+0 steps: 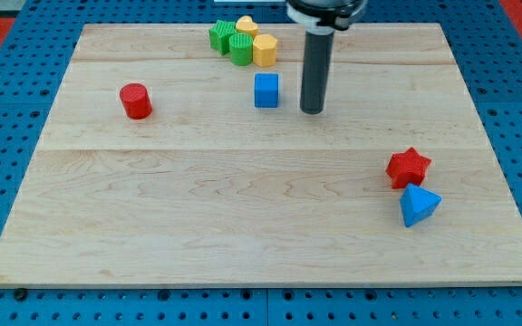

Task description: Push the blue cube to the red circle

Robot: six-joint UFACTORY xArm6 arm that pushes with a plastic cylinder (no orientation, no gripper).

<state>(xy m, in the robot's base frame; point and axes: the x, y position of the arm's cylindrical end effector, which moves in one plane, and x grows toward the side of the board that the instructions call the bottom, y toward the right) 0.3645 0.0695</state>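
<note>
The blue cube (266, 91) sits on the wooden board (243, 217) in the upper middle. The red circle, a short red cylinder (136, 100), stands well to the view's left of it, at about the same height in the view. My tip (312, 110) rests on the board just to the view's right of the blue cube, a small gap apart, slightly lower in the view. The dark rod rises from it to the view's top.
A cluster of two green blocks (231, 42) and two yellow blocks (263, 48) sits near the top edge, just above the blue cube. A red star (408, 167) and a blue triangular block (419, 205) lie at the lower right.
</note>
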